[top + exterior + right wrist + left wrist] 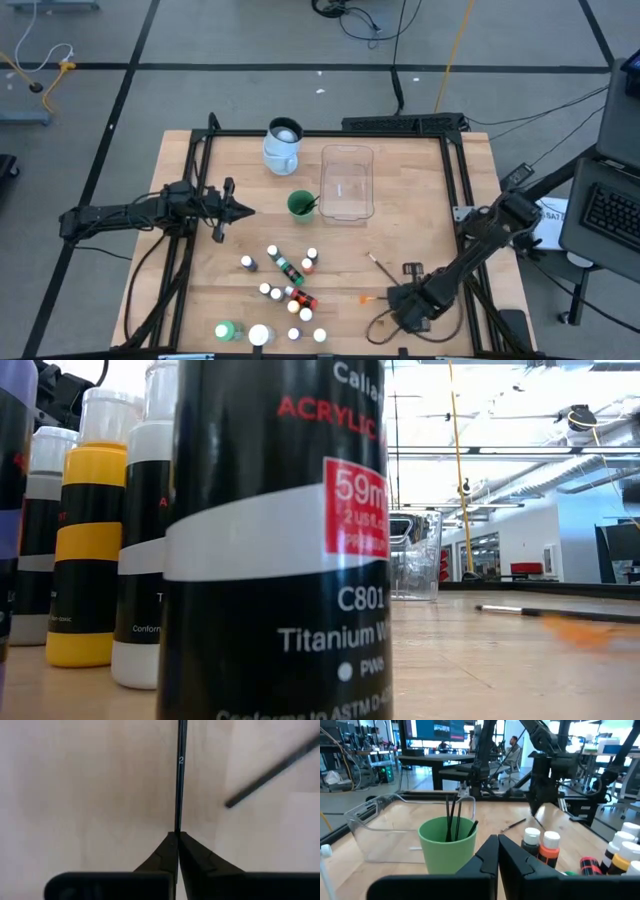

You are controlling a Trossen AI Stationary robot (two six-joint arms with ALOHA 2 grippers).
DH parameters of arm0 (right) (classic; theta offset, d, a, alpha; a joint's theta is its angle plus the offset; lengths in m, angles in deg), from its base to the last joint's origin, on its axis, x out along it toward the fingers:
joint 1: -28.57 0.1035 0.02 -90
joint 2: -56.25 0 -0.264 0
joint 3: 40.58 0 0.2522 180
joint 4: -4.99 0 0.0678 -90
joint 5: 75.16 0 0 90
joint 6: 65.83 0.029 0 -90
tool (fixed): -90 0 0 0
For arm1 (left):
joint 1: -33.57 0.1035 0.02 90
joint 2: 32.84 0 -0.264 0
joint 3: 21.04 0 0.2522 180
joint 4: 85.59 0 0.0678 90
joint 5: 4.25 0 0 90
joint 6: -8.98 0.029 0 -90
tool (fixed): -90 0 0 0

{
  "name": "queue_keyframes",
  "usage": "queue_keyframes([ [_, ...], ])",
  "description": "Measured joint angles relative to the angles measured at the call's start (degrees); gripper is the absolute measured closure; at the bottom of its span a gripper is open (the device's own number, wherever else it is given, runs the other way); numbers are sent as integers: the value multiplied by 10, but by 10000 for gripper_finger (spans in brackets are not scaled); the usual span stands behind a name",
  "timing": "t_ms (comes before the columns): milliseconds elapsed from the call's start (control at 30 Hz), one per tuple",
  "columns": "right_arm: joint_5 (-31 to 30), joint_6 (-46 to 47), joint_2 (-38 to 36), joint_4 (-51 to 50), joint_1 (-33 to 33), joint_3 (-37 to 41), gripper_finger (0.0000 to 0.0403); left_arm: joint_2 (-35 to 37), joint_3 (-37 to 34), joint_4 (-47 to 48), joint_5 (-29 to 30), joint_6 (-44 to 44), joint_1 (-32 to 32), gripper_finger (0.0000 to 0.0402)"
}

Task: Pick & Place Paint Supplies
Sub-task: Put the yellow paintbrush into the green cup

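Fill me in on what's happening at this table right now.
The right gripper is down at the near right of the table, shut on a thin dark brush lying on the wood. The left gripper is shut and empty, facing the green cup, which already holds brushes. Small paint bottles stand unsorted mid-table, and the clear tub looks empty.

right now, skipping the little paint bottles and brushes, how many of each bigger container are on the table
jug: 1
green cup: 1
clear tub: 1
green bottle: 1
white jar: 1
total: 5
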Motion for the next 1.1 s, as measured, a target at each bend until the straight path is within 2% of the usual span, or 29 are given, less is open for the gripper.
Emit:
queue_keyframes([
  [67,-25,-31,-31,0,3,-12,401,0,0,0,0,-3,0,382],
  [267,-167,-121,-100,-19,1,-14,402,0,0,-3,10,-50,0,388],
  [367,-281,-214,-126,-5,0,-17,402,0,0,-17,29,-110,0,397],
  [433,-380,-300,-134,3,0,-16,402,0,0,-38,32,-142,0,399],
  [533,-531,-448,-140,71,-5,-17,402,0,0,-60,30,-150,0,394],
  [633,-635,-609,-139,155,-16,-16,402,0,0,-70,32,-159,-3,393],
  [800,-674,-868,-130,335,-56,-17,403,-40,0,-103,44,-180,-31,398],
  [967,-704,-1153,-76,509,-84,-17,403,-120,15,-127,42,-189,-85,390],
  [1100,-682,-1291,-37,603,-116,-17,403,-196,37,-167,55,-199,-138,389],
])
